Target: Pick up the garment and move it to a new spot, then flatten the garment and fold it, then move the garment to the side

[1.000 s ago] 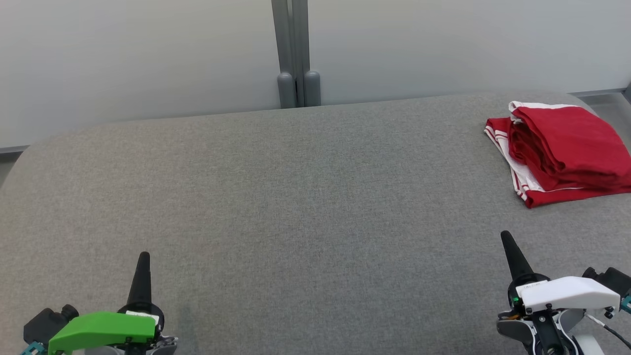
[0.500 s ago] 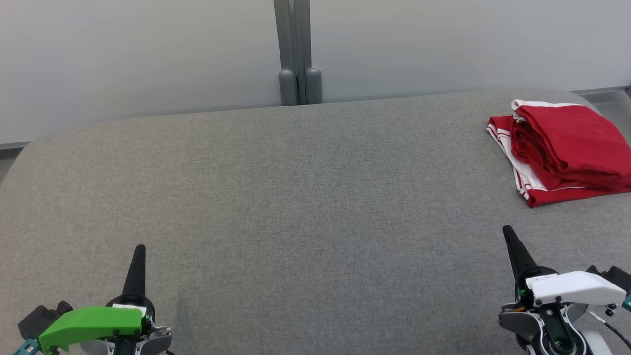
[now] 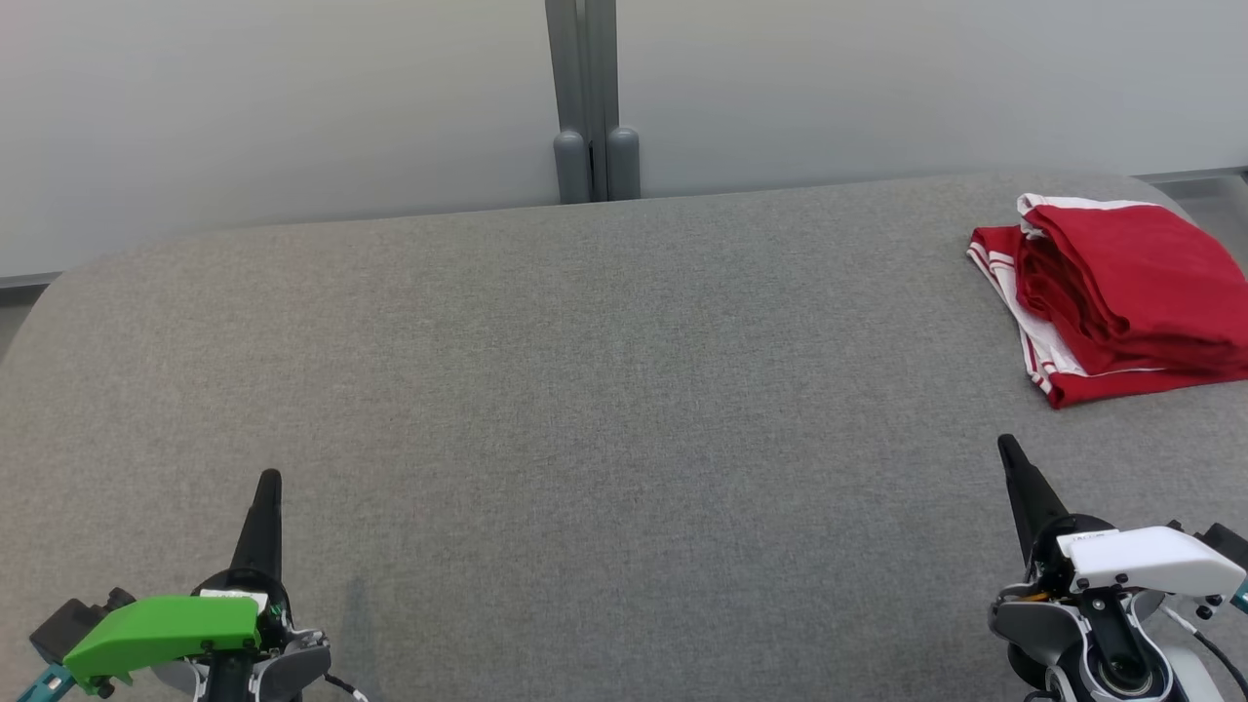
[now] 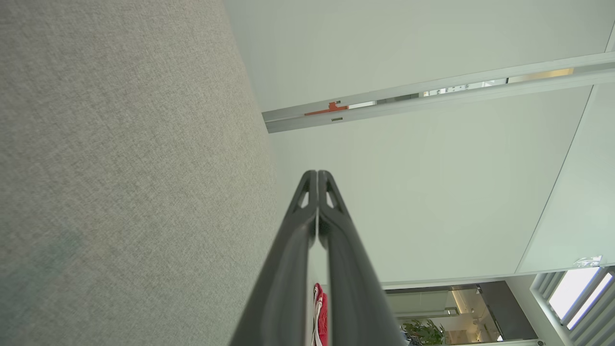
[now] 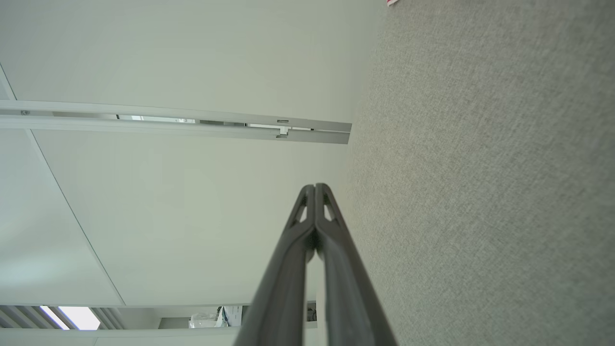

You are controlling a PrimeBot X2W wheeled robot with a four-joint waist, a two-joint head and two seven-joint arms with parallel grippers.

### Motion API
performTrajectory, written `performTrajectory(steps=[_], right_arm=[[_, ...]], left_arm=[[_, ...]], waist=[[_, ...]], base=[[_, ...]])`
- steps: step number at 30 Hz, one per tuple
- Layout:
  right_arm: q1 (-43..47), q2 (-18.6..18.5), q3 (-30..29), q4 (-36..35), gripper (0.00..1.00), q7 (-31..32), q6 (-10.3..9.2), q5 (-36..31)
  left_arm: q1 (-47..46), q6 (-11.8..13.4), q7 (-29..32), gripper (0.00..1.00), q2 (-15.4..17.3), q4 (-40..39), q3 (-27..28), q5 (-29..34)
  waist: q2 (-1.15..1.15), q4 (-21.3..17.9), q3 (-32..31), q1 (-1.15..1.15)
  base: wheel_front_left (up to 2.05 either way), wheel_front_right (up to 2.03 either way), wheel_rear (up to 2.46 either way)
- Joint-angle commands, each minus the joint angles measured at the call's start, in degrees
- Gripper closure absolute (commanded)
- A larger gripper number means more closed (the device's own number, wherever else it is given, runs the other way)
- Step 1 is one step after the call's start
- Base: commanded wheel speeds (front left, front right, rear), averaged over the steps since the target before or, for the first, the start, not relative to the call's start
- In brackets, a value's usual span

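Note:
A red garment with white stripes (image 3: 1121, 292) lies folded in a stack at the far right of the grey fabric surface (image 3: 585, 390). My left gripper (image 3: 268, 480) is at the lower left, shut and empty, fingers pointing away over bare fabric. My right gripper (image 3: 1007, 447) is at the lower right, shut and empty, a short way in front of the garment and apart from it. In the left wrist view the gripper (image 4: 317, 174) has its tips pressed together, and a sliver of the garment (image 4: 321, 312) shows between the fingers. The right wrist view shows the gripper (image 5: 315, 187) with tips touching.
A pale partition wall with a grey post (image 3: 585, 97) stands behind the rounded far edge of the surface. The garment lies close to the right edge, where floor (image 3: 1209, 195) shows beyond it.
Both grippers have barely moved, staying shut. The head view has shifted slightly. The garment lies as before.

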Motion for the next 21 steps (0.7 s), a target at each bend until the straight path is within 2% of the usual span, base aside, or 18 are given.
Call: performTrajectory(steps=[1,21], right_arm=[[-1.0,-0.1,-0.32,0.09,1.0,0.41,0.03,1.29],[-1.86,0.16,-1.58,0.61,1.0,2.45,0.02,7.68]], left_arm=[[-1.42,-0.54,0.33,1.0,0.27,0.03,0.46,-1.5],[-2.97,-1.59,2.4,1.0,-0.02,1.33,1.91,-8.13]], waist=[[0.0,0.03,0.05,0.0],[0.0,0.36,0.6,0.0]], base=[[0.0,0.0,0.0],[0.0,0.0,0.0]])
